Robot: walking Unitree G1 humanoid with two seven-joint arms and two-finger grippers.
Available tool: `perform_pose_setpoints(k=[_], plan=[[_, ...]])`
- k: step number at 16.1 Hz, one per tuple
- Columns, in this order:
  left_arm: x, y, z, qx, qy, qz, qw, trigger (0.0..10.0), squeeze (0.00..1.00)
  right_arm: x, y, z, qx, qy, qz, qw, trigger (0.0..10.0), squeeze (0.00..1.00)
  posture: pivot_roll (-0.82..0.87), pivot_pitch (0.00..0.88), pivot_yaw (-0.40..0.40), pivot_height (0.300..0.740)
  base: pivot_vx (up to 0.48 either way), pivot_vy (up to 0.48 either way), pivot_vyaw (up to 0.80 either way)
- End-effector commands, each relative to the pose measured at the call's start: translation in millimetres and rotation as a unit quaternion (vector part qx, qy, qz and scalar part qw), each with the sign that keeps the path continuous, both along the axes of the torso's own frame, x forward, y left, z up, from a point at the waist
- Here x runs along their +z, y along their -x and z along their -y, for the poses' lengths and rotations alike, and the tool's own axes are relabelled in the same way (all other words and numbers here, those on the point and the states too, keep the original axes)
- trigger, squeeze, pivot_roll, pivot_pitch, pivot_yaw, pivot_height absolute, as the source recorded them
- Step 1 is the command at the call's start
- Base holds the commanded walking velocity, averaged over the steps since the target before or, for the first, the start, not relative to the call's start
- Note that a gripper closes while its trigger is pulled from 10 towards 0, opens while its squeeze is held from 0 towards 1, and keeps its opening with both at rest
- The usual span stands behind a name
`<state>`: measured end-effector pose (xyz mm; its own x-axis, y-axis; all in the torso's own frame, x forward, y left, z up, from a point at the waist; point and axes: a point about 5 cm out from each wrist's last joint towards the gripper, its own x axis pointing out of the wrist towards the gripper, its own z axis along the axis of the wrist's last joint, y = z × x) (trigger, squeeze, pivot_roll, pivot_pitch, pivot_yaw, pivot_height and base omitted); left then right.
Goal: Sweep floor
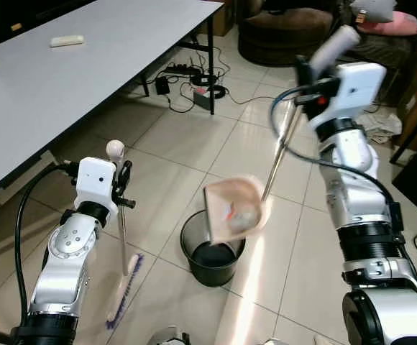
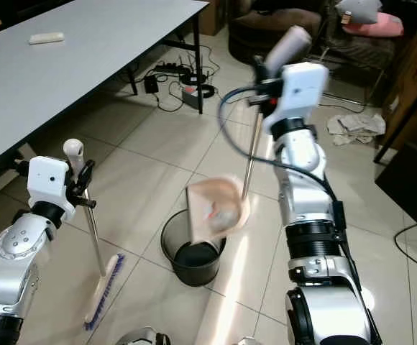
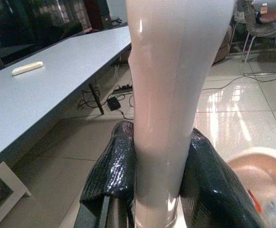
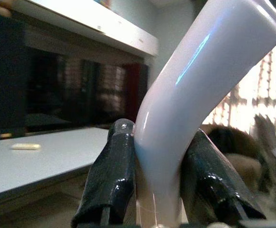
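Two silver arms raised over a glossy beige tiled floor (image 1: 194, 144). One broom (image 1: 122, 280) upright at the robot's left: pale rounded handle tip, thin metal shaft, pink head with purple bristles resting on the tiles; left end effector (image 1: 124, 180) pinching the shaft near its top, two shiny black fingers (image 3: 114, 175) pressed on either side of the smooth cream handle in the left wrist view. One pink plastic dustpan (image 1: 235, 208), scoop-shaped and blurred, tilted over one round black bin (image 1: 210, 248) that stands on the floor between the arms; something pale with a touch of red inside the pan, too blurred to identify. Right end effector (image 1: 303, 77) clamped on the dustpan's long handle high up, just below its bent grey-white grip; black fingers (image 4: 109, 175) squeezing the glossy handle in the right wrist view. One grey counter (image 1: 86, 65), cut off at the frame, with one small pale oblong object (image 1: 66, 41) near its far edge. Tangle of black cables (image 1: 190, 75) beneath the counter's corner. Dark armchair (image 1: 280, 32) behind, partly cut off.
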<state>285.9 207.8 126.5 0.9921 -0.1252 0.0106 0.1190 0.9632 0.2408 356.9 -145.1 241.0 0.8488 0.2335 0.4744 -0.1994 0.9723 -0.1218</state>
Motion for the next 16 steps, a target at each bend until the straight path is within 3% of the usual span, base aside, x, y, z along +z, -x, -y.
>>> perform_pose_setpoints(k=[1, 4, 8, 11, 16], plan=[[8, 2.1, -2.4, 0.003, -0.011, 0.015, 1.0, 10.0, 0.0, 17, 9.0, -12.9, 0.027, 0.012, 0.06, 0.998, 10.0, 0.0, 0.08, 0.086, 0.061, 0.74, 0.0, 0.0, 0.0], [7, 2.1, -1.4, -0.002, -0.016, 0.011, 1.0, 10.0, 0.0, 12, 14.2, -33.7, 0.07, 0.032, 0.06, 0.995, 10.0, 0.0, 0.08, 0.093, 0.063, 0.74, 0.0, 0.0, 0.0], [6, 1.8, 1.1, -0.006, -0.015, 0.009, 1.0, 10.0, 0.0, 11, 25.2, -56.8, 0.111, 0.114, 0.092, 0.983, 10.0, 0.0, 0.07, 0.09, 0.07, 0.74, 0.0, 0.0, 0.0], [6, 0.3, 3.7, -0.008, -0.014, 0.011, 1.0, 10.0, 0.0, 10, 29.6, -65.7, 0.123, 0.153, 0.106, 0.975, 10.0, 0.0, 0.07, 0.091, 0.066, 0.74, 0.0, 0.0, 0.0], [3, 1.0, 9.3, -0.011, -0.008, 0.008, 1.0, 10.0, 0.0, 5, 34.8, -77.8, 0.157, 0.173, 0.106, 0.967, 10.0, 0.0, 0.06, 0.103, 0.042, 0.74, 0.0, 0.0, 0.0]])
